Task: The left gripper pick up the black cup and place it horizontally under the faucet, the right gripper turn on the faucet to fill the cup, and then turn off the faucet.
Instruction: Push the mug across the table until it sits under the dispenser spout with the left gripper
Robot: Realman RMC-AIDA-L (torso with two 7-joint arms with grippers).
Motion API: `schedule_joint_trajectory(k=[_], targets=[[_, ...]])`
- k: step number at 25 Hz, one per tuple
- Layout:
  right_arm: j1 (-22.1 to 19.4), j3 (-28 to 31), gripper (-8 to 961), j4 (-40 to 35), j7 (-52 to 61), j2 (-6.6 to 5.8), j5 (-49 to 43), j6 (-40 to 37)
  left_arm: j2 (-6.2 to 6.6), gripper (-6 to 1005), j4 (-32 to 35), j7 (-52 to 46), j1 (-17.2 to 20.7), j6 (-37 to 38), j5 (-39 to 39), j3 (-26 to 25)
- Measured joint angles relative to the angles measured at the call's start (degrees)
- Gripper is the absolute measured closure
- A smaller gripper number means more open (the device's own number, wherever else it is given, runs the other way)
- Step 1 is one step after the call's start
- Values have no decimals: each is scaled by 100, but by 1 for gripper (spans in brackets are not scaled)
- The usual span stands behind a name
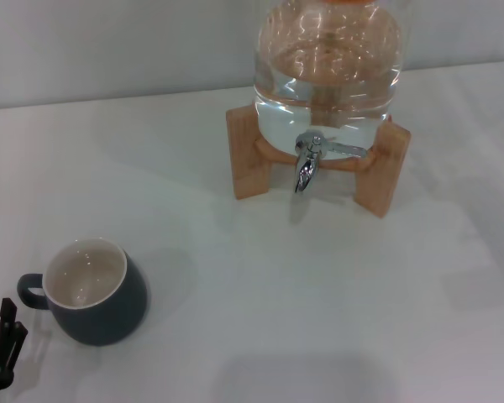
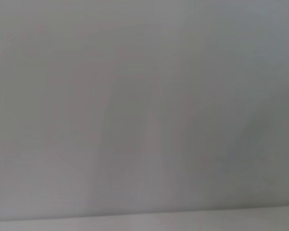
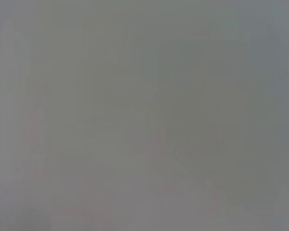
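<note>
One black cup (image 1: 91,292) stands upright on the white table (image 1: 319,294), its cream inside facing up and its one small loop handle turned toward the left gripper (image 1: 2,351). That gripper shows only as dark tips at the lower left corner of the head view; the cup sits just beside those tips, apart from them, on the side toward the faucet. The tips stand apart.

One faucet (image 1: 311,158) hangs well beyond the fingers, past the cup and across the table. Its chrome spout points down and its single thin lever sticks out sideways. It is mounted on one clear water jug (image 1: 328,67), which rests on one tan wooden stand (image 1: 252,155).

The right gripper appears in no view. The right wrist view shows only a plain grey surface; the left shows a grey wall above a strip of white table.
</note>
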Motion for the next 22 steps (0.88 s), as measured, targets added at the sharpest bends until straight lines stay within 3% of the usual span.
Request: schedule_joint_trajectory(k=[22], targets=[[-31, -9, 87, -86, -11, 35, 0, -73, 27, 118, -73, -161, -226, -351, -32, 0]])
